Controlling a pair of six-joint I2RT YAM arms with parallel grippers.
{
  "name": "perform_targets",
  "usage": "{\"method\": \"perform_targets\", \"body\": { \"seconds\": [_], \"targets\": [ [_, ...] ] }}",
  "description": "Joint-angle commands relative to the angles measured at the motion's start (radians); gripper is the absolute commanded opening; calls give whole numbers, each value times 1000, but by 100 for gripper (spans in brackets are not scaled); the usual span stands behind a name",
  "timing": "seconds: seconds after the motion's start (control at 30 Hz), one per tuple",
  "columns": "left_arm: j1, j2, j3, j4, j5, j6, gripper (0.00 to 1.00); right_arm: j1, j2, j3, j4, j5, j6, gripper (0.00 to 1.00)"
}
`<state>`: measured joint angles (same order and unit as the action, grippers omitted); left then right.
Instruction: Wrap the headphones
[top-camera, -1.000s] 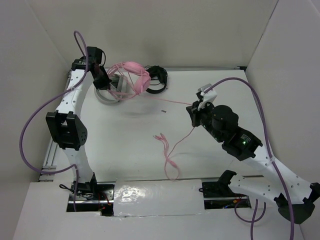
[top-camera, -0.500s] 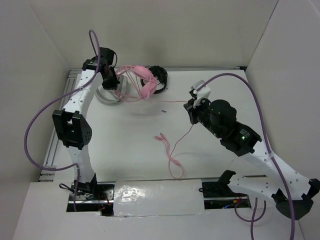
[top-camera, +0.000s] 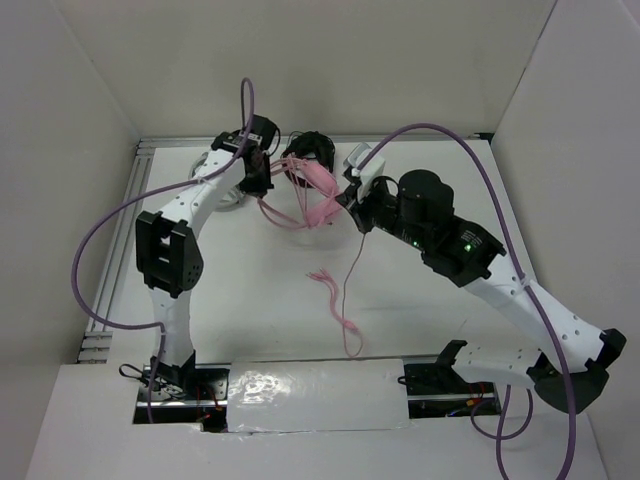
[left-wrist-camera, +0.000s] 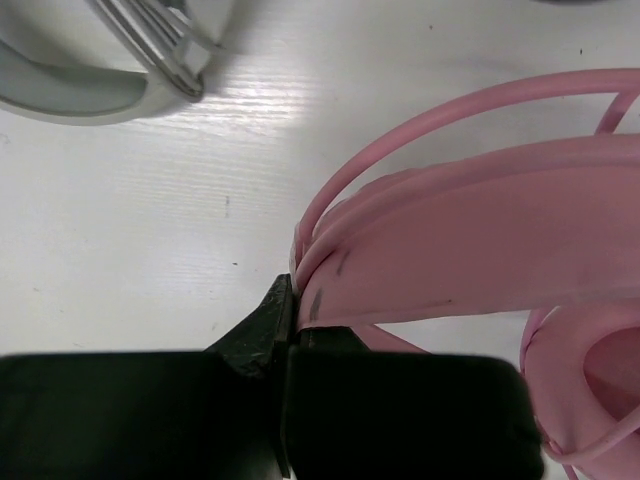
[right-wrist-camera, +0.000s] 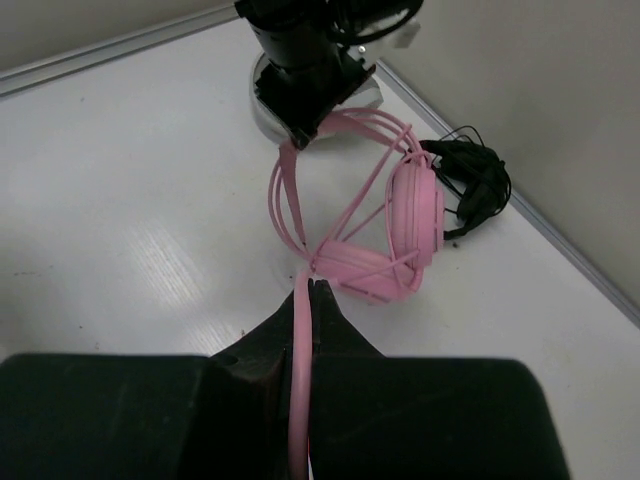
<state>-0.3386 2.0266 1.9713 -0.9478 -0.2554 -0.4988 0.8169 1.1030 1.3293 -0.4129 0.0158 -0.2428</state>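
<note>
Two grips: both our arms are closed on the pink over-ear headphones with round padded cups, held between them at the twelve o'clock end of the white table.
Left gripper: its fingers are pressed together on the pink plastic headband, close to the middle of the arc.
Right gripper: its fingers pinch the thin pink cable just short of the cups, at about one o'clock.
Loose tail: the rest of the cable trails down the table towards six o'clock and lies slack there.
Neighbours: a pair of black headphones sits just behind at twelve o'clock; a grey-white pair lies near the left arm at about eleven.
Risk, slip: the cable is thin and smooth, so we judge it could slide through the right pinch if we pull while winding.
Risk, strain: if the arms draw apart, the pull lands where the cable joins the cup.
Risk, snag: a wide winding sweep at twelve o'clock could catch the black pair or its wires.
Risk, headband: we hold a narrow curved band near its middle, so the cups could swing or twist out.
Risk, tail: the slack may loop on itself and knot.
</note>
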Motion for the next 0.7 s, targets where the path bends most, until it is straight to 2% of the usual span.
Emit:
{"method": "perform_targets", "body": {
  "seconds": [0.0, 0.23, 0.43, 0.53, 0.67],
  "targets": [
    [-19, 27, 20, 53, -2, 8, 0, 10, 12, 65, 57, -19, -36, 0],
    [-118, -60, -146, 173, 27, 123, 0, 5, 73, 77, 65, 75, -110, 0],
    [-224, -126, -252, 238, 16, 178, 0, -24, 92, 53, 121, 53, -107, 0],
    [-250, -192, -317, 289, 69, 218, 0, -93, 109, 50, 118, 58, -99, 0],
    [-290, -376, -506, 421, 131, 296, 0, -227, 123, 15, 120, 3, -69, 2]
  ]
}}
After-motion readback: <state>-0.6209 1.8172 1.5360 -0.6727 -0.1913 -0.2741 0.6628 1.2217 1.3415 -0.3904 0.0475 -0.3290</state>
